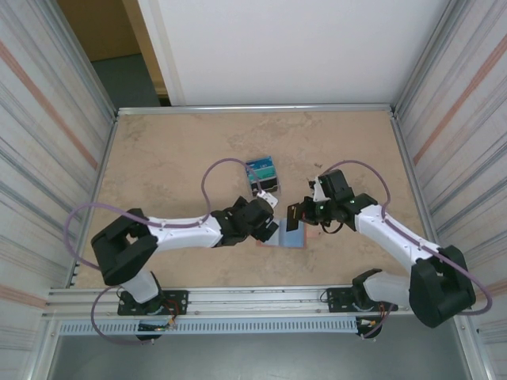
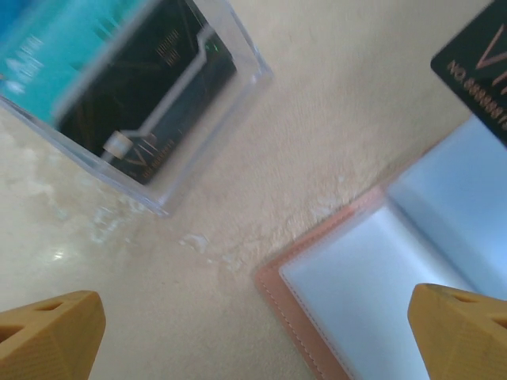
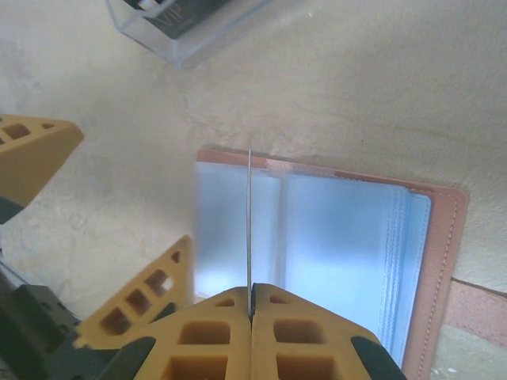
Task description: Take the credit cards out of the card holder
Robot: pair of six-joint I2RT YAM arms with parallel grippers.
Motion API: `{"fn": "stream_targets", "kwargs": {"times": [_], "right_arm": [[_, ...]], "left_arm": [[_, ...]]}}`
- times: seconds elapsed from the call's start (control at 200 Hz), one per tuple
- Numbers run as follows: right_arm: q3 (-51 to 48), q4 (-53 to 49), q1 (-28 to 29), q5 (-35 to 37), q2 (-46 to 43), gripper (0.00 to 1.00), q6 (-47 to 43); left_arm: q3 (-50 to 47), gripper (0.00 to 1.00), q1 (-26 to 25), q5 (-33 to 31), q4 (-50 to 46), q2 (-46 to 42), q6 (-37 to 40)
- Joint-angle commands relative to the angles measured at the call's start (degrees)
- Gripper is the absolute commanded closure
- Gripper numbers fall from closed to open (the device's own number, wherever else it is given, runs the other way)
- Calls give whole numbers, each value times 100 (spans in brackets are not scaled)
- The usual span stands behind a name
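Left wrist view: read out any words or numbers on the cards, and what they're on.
"VIP": black card in the clear stand; its small print is blurred.
"VI", cut by the frame edge: dark card at top right; its number row starts "NO.", then what look like mostly 8s.
Teal card: markings unreadable.

Tan-pink leather bifold card holder (image 1: 291, 236) lying open and flat on the table (image 1: 174, 158), pale blue clear sleeves facing up. One dark thin plastic credit card (image 3: 249, 222) stands edge-on above its right panel, pinched between the right fingers (image 3: 214, 332). Teal and dark cards (image 2: 119, 79) stand in a clear plastic box (image 2: 247, 59) near the holder.
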Motion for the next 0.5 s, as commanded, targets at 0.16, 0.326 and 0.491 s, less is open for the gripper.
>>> {"fn": "stream_targets", "kwargs": {"times": [0.16, 0.326, 0.491], "right_arm": [[202, -113, -55, 21, -751, 100, -249], [-10, 840, -49, -666, -1306, 100, -44], [-132, 1834, -50, -1069, -1676, 100, 315]], "left_arm": [[-284, 1, 264, -53, 120, -1237, -621], [-817, 4, 895, 1901, 1267, -1904, -1360], [-991, 7, 1302, 3448, 2221, -2106, -1717]]}}
